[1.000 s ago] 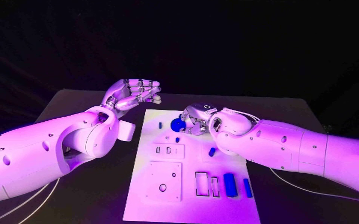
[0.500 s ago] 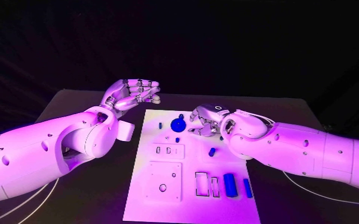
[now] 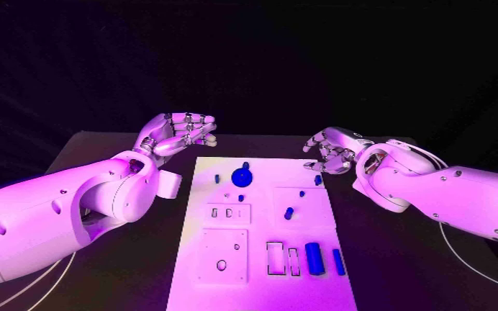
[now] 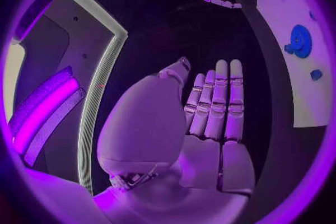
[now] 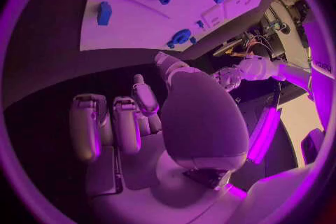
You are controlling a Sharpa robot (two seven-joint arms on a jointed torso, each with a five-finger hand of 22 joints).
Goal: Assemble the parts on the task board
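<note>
1. Nearest on the white task board (image 3: 260, 282), a flat matte plate lying on the black table (image 3: 114, 145), two upright blue bars (image 3: 312, 258) stand side by side next to two open rectangular slots (image 3: 276, 257). A square panel with a round hole (image 3: 221, 265) lies toward the left arm's side.
2. Mid-board, a small rounded blue peg (image 3: 288, 213) lies loose beside a plate with two narrow slots (image 3: 227, 212).
3. Farther on, a smooth blue disc with a short stem (image 3: 242, 176) sits near the far edge, with little blue studs (image 3: 217, 178) just beside it and another small blue piece (image 3: 317, 179) close to the right edge.
4. The right hand (image 3: 330, 151) hovers off the board's far right corner, fingers curled inward with nothing seen in them. That small piece lies just beside it, apart from the fingers.
5. The left hand (image 3: 178, 132) hangs above the table past the board's far left corner, part open and fingers close together, holding nothing. In its wrist view the fingers (image 4: 218, 106) lie straight and together.
6. Judgement: the step is choosing the next part. The hard, slick pieces favour a pinch across their flat sides, lowered squarely over a matching slot.
</note>
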